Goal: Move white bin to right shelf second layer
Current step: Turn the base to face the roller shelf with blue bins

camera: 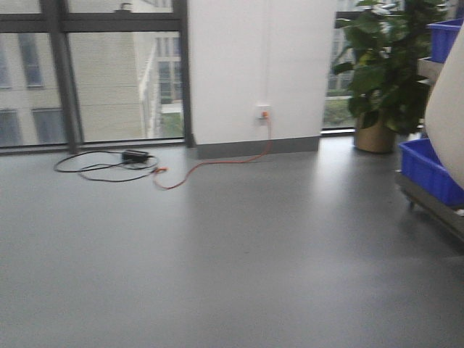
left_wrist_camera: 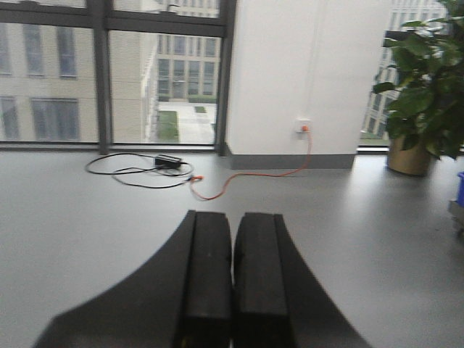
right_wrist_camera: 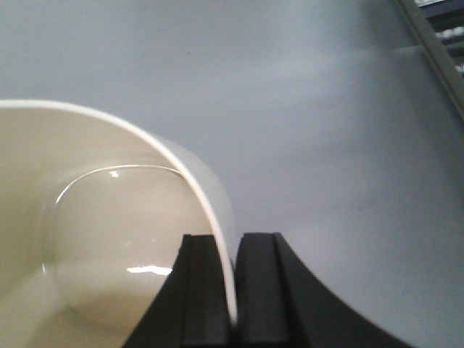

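The cream-white glossy plastic bin (right_wrist_camera: 109,246) is held above the grey floor (right_wrist_camera: 326,109), its thin wall pinched by the right hand (right_wrist_camera: 233,290). Slippage could follow from so narrow a grip. The left hand (left_wrist_camera: 232,290) is closed, empty.

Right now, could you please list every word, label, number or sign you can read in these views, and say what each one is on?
None can be read in any view.
White bin, held in the right gripper: plain walls, no label visible.
Blue crates: no marking visible, picture blurred.
Wall socket: too small and blurred to tell.
Left gripper: plain black pads, no text.
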### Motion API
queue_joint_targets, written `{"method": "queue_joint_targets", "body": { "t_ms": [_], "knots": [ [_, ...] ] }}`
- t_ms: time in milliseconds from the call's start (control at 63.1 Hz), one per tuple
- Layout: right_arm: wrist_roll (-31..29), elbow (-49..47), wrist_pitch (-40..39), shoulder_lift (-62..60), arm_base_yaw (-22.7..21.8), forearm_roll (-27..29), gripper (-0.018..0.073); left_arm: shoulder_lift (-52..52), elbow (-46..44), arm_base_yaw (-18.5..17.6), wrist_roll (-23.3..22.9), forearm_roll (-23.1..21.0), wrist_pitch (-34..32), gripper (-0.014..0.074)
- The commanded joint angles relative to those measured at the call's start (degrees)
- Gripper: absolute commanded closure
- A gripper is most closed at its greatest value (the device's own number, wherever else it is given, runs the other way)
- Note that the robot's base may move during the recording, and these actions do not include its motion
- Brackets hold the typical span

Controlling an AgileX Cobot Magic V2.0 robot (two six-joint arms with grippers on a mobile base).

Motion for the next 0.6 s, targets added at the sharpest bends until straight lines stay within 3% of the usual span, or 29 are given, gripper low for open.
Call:
{"method": "queue_joint_targets", "body": {
  "t_ms": [0, 586],
  "knots": [
    [-0.10, -1.71, -4.80, -0.12, -0.36, -0.23, 0.0507, -0.90, 1.61, -0.27, -0.30, -0.05, -5.00, 0.0512],
    [-0.15, -1.71, -4.80, -0.12, -0.36, -0.23, 0.0507, -0.90, 1.61, -0.27, -0.30, -0.05, -5.00, 0.0512]
  ]
}}
